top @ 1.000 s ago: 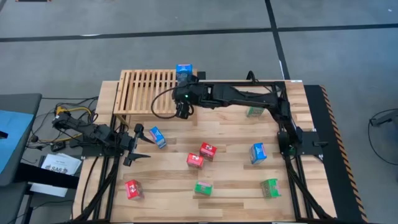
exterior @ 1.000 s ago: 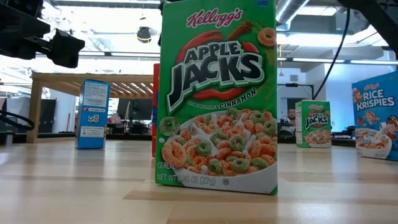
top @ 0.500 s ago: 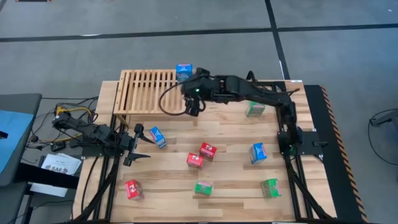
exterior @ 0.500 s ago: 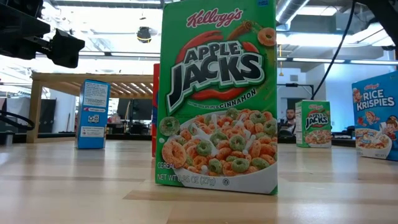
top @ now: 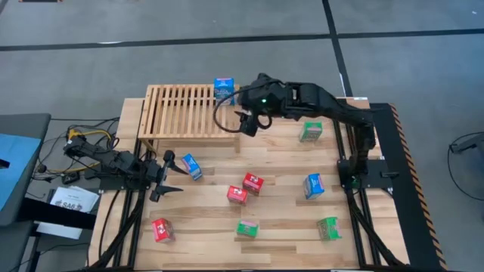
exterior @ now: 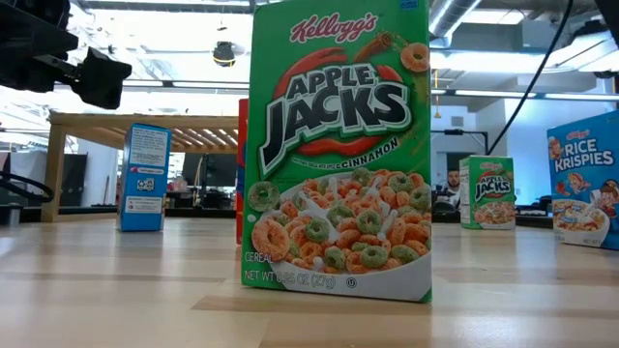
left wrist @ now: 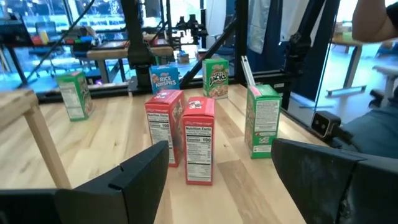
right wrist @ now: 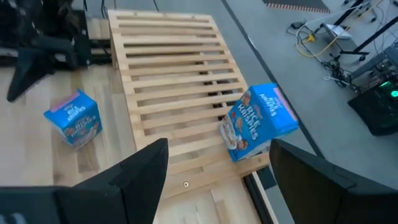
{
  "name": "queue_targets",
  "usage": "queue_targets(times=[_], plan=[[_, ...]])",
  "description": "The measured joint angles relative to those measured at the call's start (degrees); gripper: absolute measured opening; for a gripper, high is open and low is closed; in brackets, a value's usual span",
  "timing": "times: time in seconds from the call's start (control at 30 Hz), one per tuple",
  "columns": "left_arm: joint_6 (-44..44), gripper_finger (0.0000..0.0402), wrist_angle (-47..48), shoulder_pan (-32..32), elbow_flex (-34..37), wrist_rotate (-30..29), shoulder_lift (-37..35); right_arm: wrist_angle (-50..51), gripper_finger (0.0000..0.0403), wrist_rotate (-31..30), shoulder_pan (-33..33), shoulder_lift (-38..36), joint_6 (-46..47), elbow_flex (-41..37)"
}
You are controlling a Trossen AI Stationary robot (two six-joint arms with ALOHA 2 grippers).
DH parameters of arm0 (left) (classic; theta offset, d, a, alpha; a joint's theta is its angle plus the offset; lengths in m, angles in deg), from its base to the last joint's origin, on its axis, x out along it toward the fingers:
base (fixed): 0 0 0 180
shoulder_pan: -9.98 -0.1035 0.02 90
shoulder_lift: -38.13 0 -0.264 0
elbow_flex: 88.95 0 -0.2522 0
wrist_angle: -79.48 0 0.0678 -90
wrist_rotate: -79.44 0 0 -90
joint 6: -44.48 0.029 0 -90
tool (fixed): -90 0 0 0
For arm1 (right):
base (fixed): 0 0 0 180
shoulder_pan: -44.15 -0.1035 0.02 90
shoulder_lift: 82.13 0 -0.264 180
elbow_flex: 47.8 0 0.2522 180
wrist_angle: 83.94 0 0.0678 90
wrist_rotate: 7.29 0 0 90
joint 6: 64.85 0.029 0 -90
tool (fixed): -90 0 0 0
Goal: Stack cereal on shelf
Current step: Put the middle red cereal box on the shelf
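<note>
The shelf [top: 185, 112], a light wooden slatted rack, stands at the table's far left. One blue cereal box [top: 224, 88] sits on its slats at the far right corner [right wrist: 258, 121]. My right gripper [right wrist: 214, 168] hovers open above the shelf's right end [top: 248, 125], clear of that box. My left gripper [top: 168, 175] waits open and low at the table's left, pointing level at two red boxes [left wrist: 199, 137]. Several more cereal boxes stand on the tabletop: blue [top: 191, 166], red [top: 253, 182], green [top: 247, 227].
More boxes stand around the table: red [top: 162, 230], blue [top: 314, 185], green [top: 328, 227] and green [top: 310, 132]. A green box [exterior: 338, 145] fills the low view's middle. Bare planks lie between the shelf and the boxes.
My right gripper has drawn back from the blue box on the shelf, rising and going toward the table's right edge, its fingers open throughout. The blue box stays where it was on the shelf's far right corner.
</note>
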Motion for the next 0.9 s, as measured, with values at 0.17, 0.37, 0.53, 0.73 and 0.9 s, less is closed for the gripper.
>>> queue_targets(times=[0.17, 0.37, 0.53, 0.73, 0.9], plan=[[-1.8, 0.0275, 0.0, 0.0, 0.0, 0.0, 0.0, 0.4, 0.0306, 0.0, 0.0, -1.5, 1.3, 0.0], [-1.9, 0.0275, 0.0, 0.0, 0.0, 1.4, 0.0, 0.3, 0.0306, 0.0, 0.0, -2.4, 1.8, 0.0], [-3.3, 0.0275, 0.0, 0.0, 0.0, 1.4, 0.0, 0.4, 0.0306, 0.0, 0.3, -2.3, 3.3, 0.0], [-3.2, 0.0284, 0.2, 0.0, 0.0, 1.4, 0.0, 0.3, 0.0306, -0.2, 0.4, -2.3, 4.1, 0.0], [-2.8, 0.0316, 0.1, 0.0, 0.0, -0.2, 0.0, 0.4, 0.0306, -0.4, 0.4, -2.3, 4.7, 0.0]])
